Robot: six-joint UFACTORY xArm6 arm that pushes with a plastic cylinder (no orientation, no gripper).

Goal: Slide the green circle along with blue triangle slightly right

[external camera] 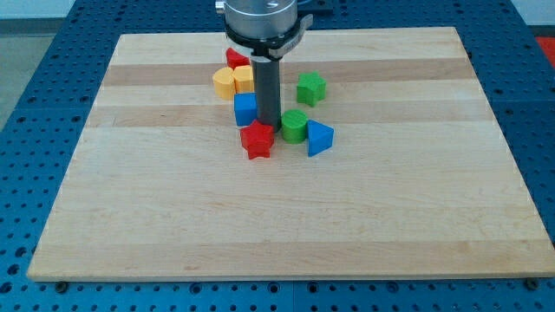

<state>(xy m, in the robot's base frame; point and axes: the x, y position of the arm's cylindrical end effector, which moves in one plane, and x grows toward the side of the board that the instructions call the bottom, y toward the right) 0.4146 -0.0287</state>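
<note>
One tip (269,126) — just left of green circle (294,126), blue triangle (318,138) beyond.

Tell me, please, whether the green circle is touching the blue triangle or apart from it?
Touching: the green circle sits against the blue triangle on its right, no board showing between them. My tip is just left of the circle.

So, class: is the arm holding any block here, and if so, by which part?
Nothing is held. My tip is a bare rod, standing between the blue cube and the green circle, just behind the red star.
</note>
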